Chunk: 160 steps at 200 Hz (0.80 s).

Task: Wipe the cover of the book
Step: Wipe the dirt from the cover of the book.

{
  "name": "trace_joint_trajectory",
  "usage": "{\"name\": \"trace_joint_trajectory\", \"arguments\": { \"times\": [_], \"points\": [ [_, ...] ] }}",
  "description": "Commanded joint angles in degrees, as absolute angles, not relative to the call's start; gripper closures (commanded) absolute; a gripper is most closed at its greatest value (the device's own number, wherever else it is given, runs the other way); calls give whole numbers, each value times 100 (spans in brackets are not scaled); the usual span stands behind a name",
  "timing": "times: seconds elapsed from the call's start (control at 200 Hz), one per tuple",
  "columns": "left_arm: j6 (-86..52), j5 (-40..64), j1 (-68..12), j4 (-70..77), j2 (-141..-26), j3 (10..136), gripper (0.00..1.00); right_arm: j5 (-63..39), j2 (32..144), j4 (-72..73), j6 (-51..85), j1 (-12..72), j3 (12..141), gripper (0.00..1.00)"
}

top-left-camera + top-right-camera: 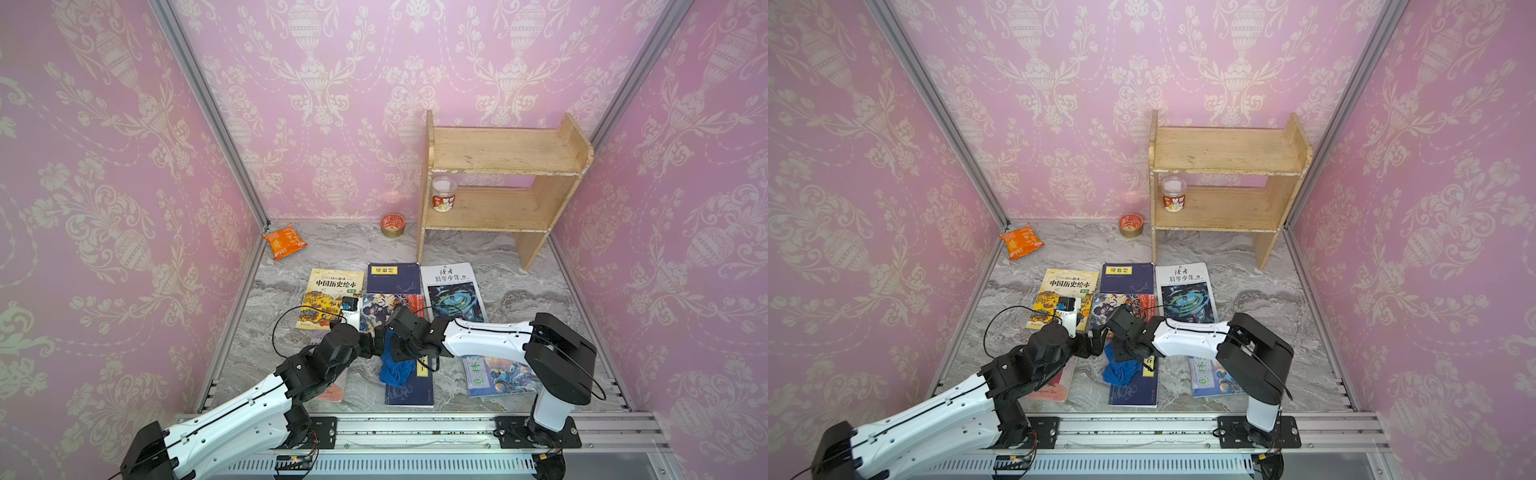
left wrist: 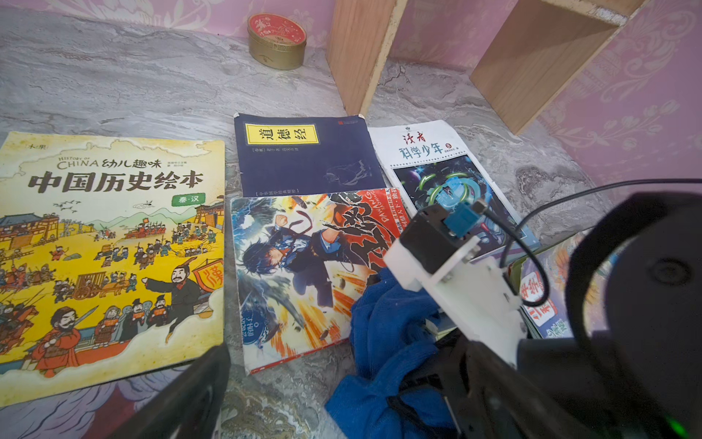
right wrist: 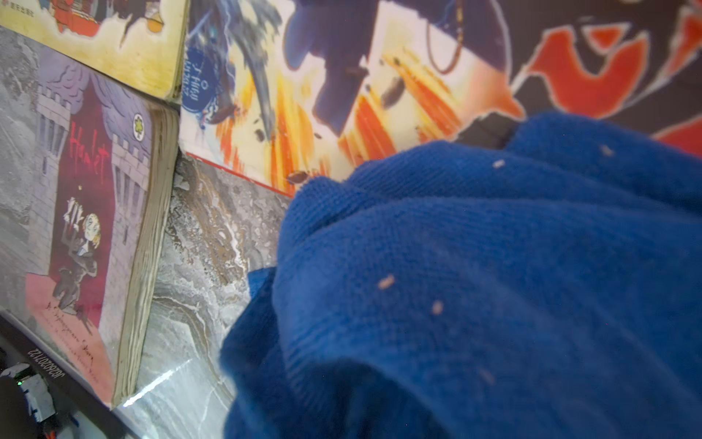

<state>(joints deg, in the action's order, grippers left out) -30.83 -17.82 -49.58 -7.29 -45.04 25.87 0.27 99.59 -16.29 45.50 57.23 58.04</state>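
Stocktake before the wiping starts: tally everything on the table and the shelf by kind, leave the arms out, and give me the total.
Books and magazines: 7 (yellow history book, far navy book, white science magazine, manga, Hamlet, half-covered navy book, colourful magazine)
Blue cloth: 1
Orange snack bag: 1
Red-lidded tin: 1
Lidded cup: 1
Wooden shelf: 1
Total: 12

Soft, even light fills both top views, leaving only faint shadows on the marble tabletop [image 1: 478, 266]. The aluminium posts [image 1: 208, 112] bow toward the picture edges. In the right wrist view the blue cloth [image 3: 475, 285] is close and blurred, and a bright glint streaks the tabletop.
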Motion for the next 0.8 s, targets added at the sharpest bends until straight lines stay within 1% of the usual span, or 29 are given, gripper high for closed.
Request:
{"name": "trace_joint_trajectory", "arguments": {
  "times": [0.0, 0.125, 0.215, 0.31, 0.43, 0.545, 0.646, 0.796],
  "points": [
    [-3199, -1571, -4910, -655, -4607, 2588, 1, 283, 9560, -2541, 4663, 5505, 5013, 100],
    [-3238, -1503, -4887, -642, -4676, 2619, 1, 516, 9093, -2988, 4708, 5477, 4770, 100],
    [-3347, -1443, -4878, -659, -4668, 2600, 1, 482, 9075, -3011, 4737, 5544, 4787, 100],
    [-3507, -1394, -4879, -711, -4642, 2581, 1, 362, 9436, -2924, 4705, 5854, 5138, 100],
    [-3739, -1362, -4878, -847, -4553, 2584, 1, -61, 10109, -2696, 4666, 6355, 5820, 100],
    [-3957, -1325, -4867, -974, -4457, 2606, 1, -325, 10397, -2434, 4869, 6460, 6050, 100],
    [-4074, -1203, -4854, -1066, -4386, 2636, 1, -44, 10160, -2619, 5054, 6425, 5811, 100],
    [-4282, -1147, -4807, -1360, -4290, 2675, 1, 286, 9386, -2857, 5518, 6416, 5062, 100]
  ]
}}
